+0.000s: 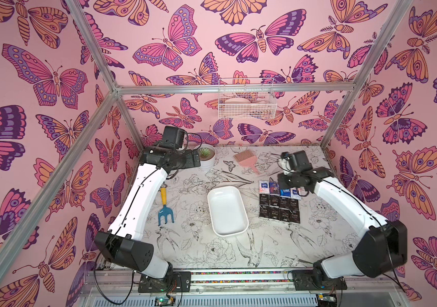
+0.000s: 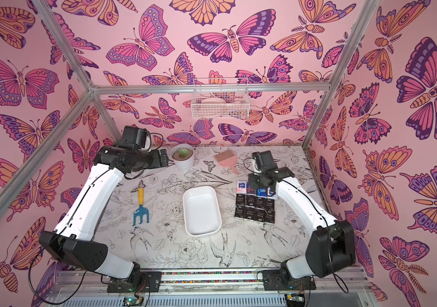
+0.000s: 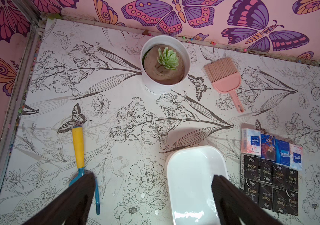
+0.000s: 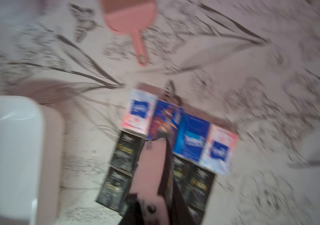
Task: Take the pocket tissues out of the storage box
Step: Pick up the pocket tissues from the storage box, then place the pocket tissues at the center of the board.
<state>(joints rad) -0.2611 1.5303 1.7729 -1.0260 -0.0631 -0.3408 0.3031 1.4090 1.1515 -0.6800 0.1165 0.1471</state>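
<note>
The storage box (image 1: 227, 211) is a shallow white tray in the middle of the table, and nothing lies in it. The pocket tissues (image 1: 278, 207) lie flat on the table to its right in neat rows, black "Face" packets near me and blue and white-blue ones behind. In the blurred right wrist view, my right gripper (image 4: 158, 140) hovers over the tissues (image 4: 192, 136) with its fingers together and nothing between them. My left gripper (image 3: 153, 185) is open and empty, raised at the back left beside the plant pot (image 1: 207, 156), far from the storage box (image 3: 194, 185).
A pink brush (image 1: 245, 160) lies behind the tissues. A blue hand fork with a yellow handle (image 1: 164, 206) lies left of the tray. A white wire basket (image 1: 246, 102) hangs on the back wall. Metal frame posts and pink walls enclose the table.
</note>
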